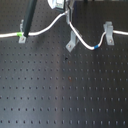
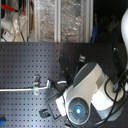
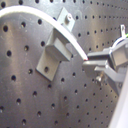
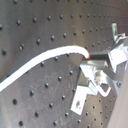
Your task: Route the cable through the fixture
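Observation:
In the first exterior view the white cable (image 1: 47, 26) runs from the first exterior view's left, with its green band (image 1: 20, 35) at an upright bracket (image 1: 21, 31). It rises to my gripper (image 1: 66, 16) at the top middle. It then drops past the forked top of the slanted fixture (image 1: 71, 42) and carries its blue band (image 1: 94, 48). I cannot tell whether it sits in the fork. Both wrist views show the gripper (image 3: 89, 61) (image 4: 89, 56) shut on the cable (image 3: 65, 34) (image 4: 45, 62). The arm hides the gripper in the second exterior view.
A squat grey bracket (image 1: 107, 31) holds the cable on the first exterior view's right. A black rod (image 1: 30, 17) slants down near the upright bracket. Grey brackets (image 3: 51, 56) (image 4: 81, 100) lie close to the fingers. The black perforated board (image 1: 64, 95) carries everything.

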{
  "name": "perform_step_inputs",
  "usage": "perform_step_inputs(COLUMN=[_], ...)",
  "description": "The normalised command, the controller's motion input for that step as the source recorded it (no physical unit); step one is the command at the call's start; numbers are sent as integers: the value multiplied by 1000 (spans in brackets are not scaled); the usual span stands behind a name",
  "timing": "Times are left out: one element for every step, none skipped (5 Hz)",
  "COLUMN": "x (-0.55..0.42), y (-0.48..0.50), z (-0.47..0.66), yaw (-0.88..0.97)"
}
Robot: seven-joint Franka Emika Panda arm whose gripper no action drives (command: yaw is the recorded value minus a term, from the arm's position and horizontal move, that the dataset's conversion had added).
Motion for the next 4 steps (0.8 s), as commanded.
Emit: perform_step_inputs(x=[6, 10, -11, -303], y=[-1, -79, -7, 180], z=[268, 240, 0, 203], yaw=[-129, -180, 0, 0])
